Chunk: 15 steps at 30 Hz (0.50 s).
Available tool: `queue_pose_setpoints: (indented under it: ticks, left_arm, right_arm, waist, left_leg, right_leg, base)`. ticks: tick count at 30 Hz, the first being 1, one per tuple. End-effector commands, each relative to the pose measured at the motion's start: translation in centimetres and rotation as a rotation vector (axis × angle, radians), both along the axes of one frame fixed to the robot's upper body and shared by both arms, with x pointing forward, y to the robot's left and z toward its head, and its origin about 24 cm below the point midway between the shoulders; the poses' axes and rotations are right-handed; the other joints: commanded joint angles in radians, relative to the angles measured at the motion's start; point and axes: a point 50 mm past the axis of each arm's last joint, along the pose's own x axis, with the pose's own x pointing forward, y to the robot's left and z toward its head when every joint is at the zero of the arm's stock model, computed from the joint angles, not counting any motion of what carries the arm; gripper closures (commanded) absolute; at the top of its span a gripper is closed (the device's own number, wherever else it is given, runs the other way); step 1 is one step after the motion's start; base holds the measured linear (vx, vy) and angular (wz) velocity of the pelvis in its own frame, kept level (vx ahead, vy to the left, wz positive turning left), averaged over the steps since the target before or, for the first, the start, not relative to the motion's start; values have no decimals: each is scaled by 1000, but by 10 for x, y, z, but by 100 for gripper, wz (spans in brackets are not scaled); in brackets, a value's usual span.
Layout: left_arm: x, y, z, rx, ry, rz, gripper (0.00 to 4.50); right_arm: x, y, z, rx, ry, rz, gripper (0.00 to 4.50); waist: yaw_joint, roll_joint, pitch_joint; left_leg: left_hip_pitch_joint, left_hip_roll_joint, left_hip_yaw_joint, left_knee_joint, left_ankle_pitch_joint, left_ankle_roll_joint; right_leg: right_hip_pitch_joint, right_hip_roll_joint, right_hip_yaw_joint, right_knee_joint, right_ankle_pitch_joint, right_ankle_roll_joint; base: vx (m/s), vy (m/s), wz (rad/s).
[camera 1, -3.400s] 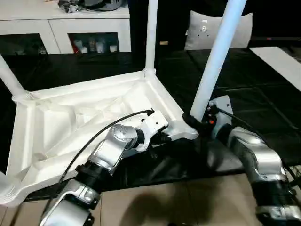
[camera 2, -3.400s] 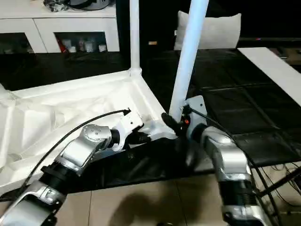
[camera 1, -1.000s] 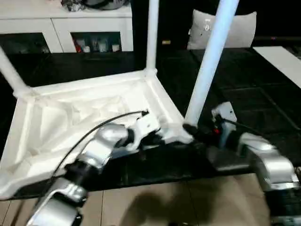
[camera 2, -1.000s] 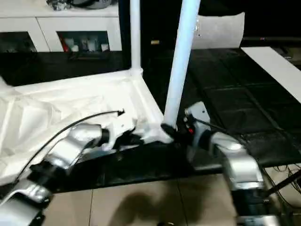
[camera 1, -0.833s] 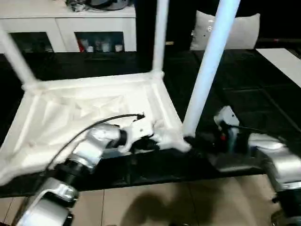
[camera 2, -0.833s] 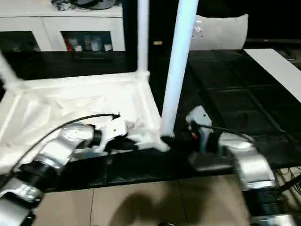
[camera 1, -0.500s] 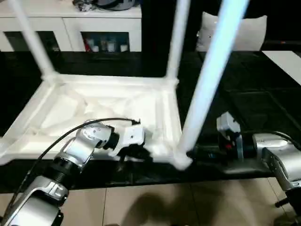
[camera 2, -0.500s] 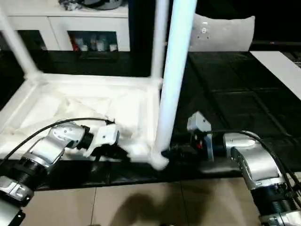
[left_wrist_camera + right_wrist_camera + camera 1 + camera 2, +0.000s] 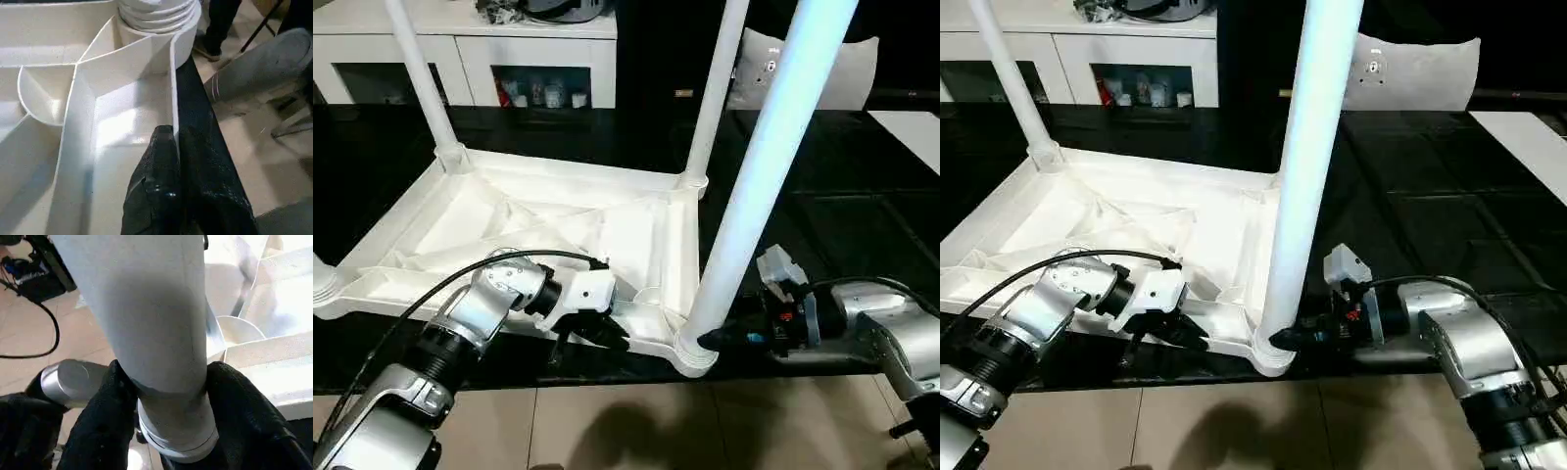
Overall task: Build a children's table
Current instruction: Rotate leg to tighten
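Observation:
The children's table lies upside down on the black work table, its white ribbed tabletop (image 9: 509,211) facing up. Four white legs stand in its corner sockets: far left (image 9: 416,73), far right (image 9: 715,88), near left and near right (image 9: 759,166). My left gripper (image 9: 612,338) is shut on the tabletop's near rim (image 9: 172,73), one black finger (image 9: 161,161) on each side of the thin wall. My right gripper (image 9: 710,340) is shut on the base of the near right leg (image 9: 146,308), its fingers (image 9: 105,406) pressed on both sides just above the socket.
A white cabinet with glass doors (image 9: 460,49) stands behind the work table, and a white cushion (image 9: 852,69) lies at the back right. The tabletop's near right corner (image 9: 1271,360) sits at the work table's front edge, above the tiled floor (image 9: 636,431).
The tabletop has swung round and now lies squarer to the table's front edge. My right gripper has closed in on the near right leg's base. The left gripper has kept its hold on the rim.

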Motion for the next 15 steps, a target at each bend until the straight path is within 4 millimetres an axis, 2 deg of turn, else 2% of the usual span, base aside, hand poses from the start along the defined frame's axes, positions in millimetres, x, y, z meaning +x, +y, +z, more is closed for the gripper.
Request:
queue_pose_setpoints:
  ticks: [1,2,3,4,5,6,8,9,10,11,13,14,15]
  left_arm:
    - [2,-20,5,-56,-11,30,450]
    - [5,-23,5,-59,-18,94,450]
    - [5,-23,5,-59,-18,94,450]
    - [10,-29,4,-70,-23,183,450]
    - [15,-37,4,-96,-21,290,450]
    - [16,-39,4,-99,-20,307,450]
    - [19,-46,4,-124,-9,396,450]
    - [20,-51,6,-146,4,434,450]
    - [21,-54,6,-161,13,455,450]
    - [23,-60,7,-171,5,504,450]
    - [27,-70,7,-180,-20,600,450]
    - [27,-70,7,-180,-20,600,450]
    - [28,-74,7,-180,-31,622,450]
  right_arm:
    - [0,15,5,80,6,-6,257]
    - [4,18,2,65,-3,-83,257]
    - [4,18,2,65,-3,-83,257]
    - [13,22,-2,40,-29,-204,257]
    - [24,26,-7,3,-46,-344,257]
    - [25,27,-8,-4,-50,-362,257]
    - [32,28,-12,-36,-45,-468,259]
    - [35,29,-14,-42,-32,-536,259]
    - [37,30,-15,-43,-20,-580,259]
    - [42,32,-17,-56,-23,-669,260]
    - [47,37,-20,-78,-63,-780,260]
    - [47,37,-20,-78,-63,-780,260]
    - [48,40,-21,-85,-80,-804,260]
  waist:
    - [-4,-7,-60]
    - [-8,-8,-58]
    - [-10,-9,-57]
    - [-12,-10,-56]
    - [-21,-7,-51]
    - [-25,-8,-53]
    - [-41,-8,-54]
    - [-50,-10,-55]
    - [-55,-9,-55]
    - [-65,-9,-58]
    - [-71,-7,-58]
    - [-74,-9,-57]
    - [-75,-11,-59]
  left_leg:
    - [-13,25,10,-69,-83,73]
    - [-12,22,9,-69,-96,59]
    - [-12,19,9,-69,-107,55]
    - [-10,15,10,-68,-115,52]
    - [-8,9,12,-65,-133,31]
    - [-10,7,10,-64,-135,20]
    - [-13,3,5,-62,-154,16]
    - [-14,0,6,-60,-159,27]
    - [-12,0,7,-60,-160,31]
    - [-18,0,4,-60,-154,45]
    - [-16,2,4,-60,-147,46]
    - [-14,1,5,-59,-144,46]
    - [-18,-3,6,-58,-142,57]
  right_leg:
    - [71,-60,58,-62,-384,-91]
    - [69,-60,55,-67,-421,-76]
    - [69,-59,53,-72,-444,-66]
    - [68,-58,51,-79,-470,-54]
    - [63,-56,42,-91,-538,-21]
    - [64,-56,38,-91,-551,-12]
    - [68,-55,26,-101,-584,19]
    - [70,-53,22,-108,-582,32]
    - [67,-51,24,-110,-578,31]
    - [71,-53,22,-108,-558,23]
    - [65,-53,24,-106,-539,12]
    - [63,-52,22,-109,-540,10]
    - [67,-52,22,-106,-541,16]
  base:
    - [0,0,0]
    - [0,0,0]
    - [0,0,0]
    - [0,0,0]
    - [0,0,0]
    - [0,0,0]
    - [0,0,0]
    - [0,0,0]
    - [0,0,0]
    - [0,0,0]
    - [0,0,0]
    - [0,0,0]
    - [0,0,0]
